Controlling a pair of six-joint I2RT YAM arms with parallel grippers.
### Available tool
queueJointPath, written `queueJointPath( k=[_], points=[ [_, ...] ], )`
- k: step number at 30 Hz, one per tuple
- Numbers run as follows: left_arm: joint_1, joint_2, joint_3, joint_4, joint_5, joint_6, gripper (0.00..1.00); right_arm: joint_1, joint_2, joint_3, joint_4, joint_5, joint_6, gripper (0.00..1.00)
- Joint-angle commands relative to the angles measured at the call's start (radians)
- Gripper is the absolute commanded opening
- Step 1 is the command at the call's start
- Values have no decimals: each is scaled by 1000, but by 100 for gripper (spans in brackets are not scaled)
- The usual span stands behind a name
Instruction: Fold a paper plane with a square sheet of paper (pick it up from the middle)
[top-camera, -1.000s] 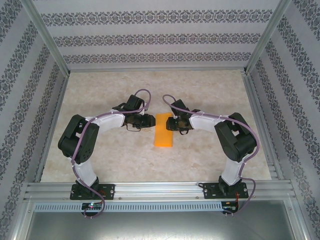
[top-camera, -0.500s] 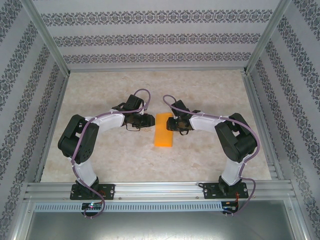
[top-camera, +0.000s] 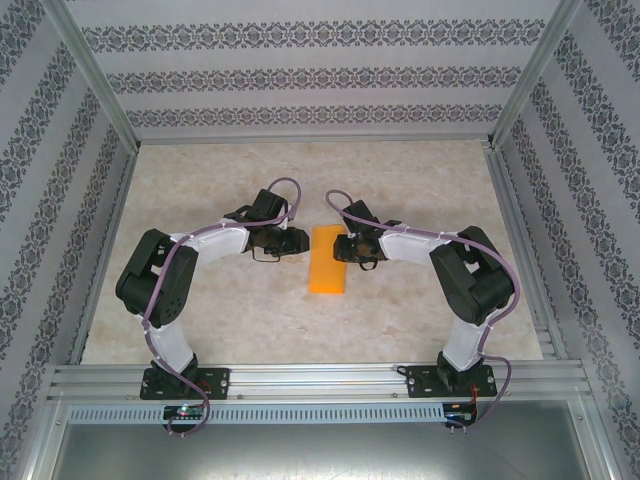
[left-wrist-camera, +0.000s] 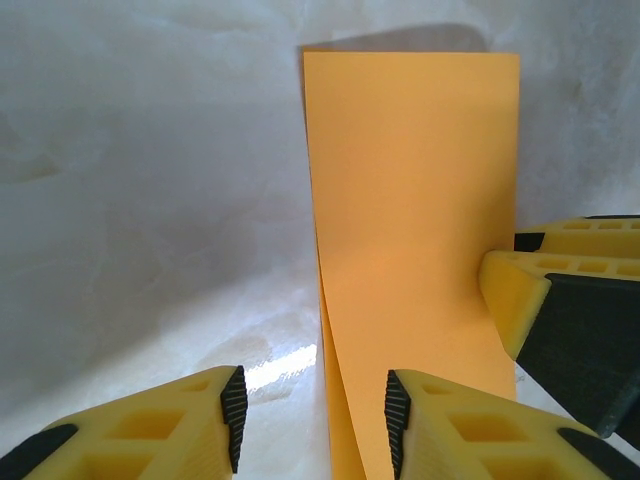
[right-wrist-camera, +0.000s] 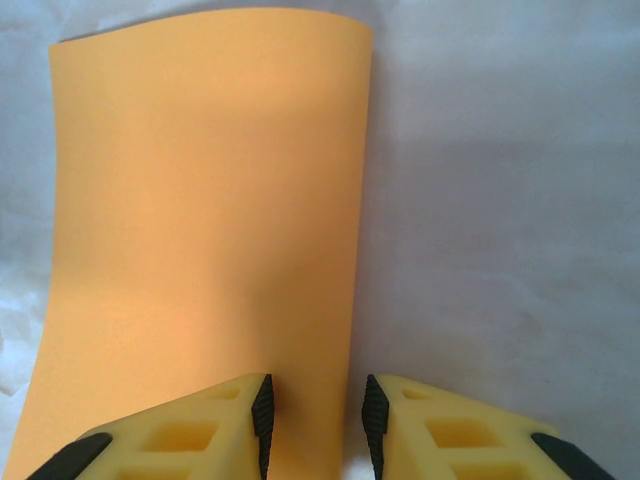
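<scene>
The square sheet of paper (top-camera: 327, 262) is bright orange and lies on the table folded in half into a long rectangle, not a paper plane. In the left wrist view its two layers (left-wrist-camera: 415, 200) part slightly at the near left edge. My left gripper (top-camera: 300, 243) is at the sheet's left side, open (left-wrist-camera: 315, 415), with that edge between its fingers and one finger over the paper. My right gripper (top-camera: 338, 247) is at the sheet's right side, open (right-wrist-camera: 317, 420) by a narrow gap that straddles the right edge of the paper (right-wrist-camera: 200, 200). One of the right gripper's fingers (left-wrist-camera: 560, 290) is over the sheet.
The tabletop (top-camera: 220, 180) is pale marble, fenced by aluminium rails (top-camera: 310, 375) at the front and patterned walls (top-camera: 300, 80) at the back and sides. Both arms bend inward and meet at the table's middle.
</scene>
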Motion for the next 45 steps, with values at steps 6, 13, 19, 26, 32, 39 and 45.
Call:
queueJointPath(
  k=[6, 13, 19, 26, 32, 39, 45],
  points=[
    [12, -24, 4, 7, 20, -26, 42, -7, 21, -19, -84, 82, -1, 34],
    [11, -22, 2, 39, 46, -55, 40, -2, 27, -14, -99, 98, 6, 34],
    [9, -23, -1, 74, 68, -86, 38, 1, 35, -2, -109, 106, 7, 33],
    [5, -13, -3, 96, 88, -102, 36, 14, 49, 18, -137, 130, 14, 33],
    [0, 0, -1, 109, 105, -109, 34, 19, 59, 29, -141, 130, 13, 33],
    [-12, 34, 18, 122, 120, -113, 31, 24, 68, 41, -152, 134, 19, 33],
    [-13, 42, 25, 124, 111, -115, 31, 31, 70, 45, -168, 146, 18, 33]
  ],
)
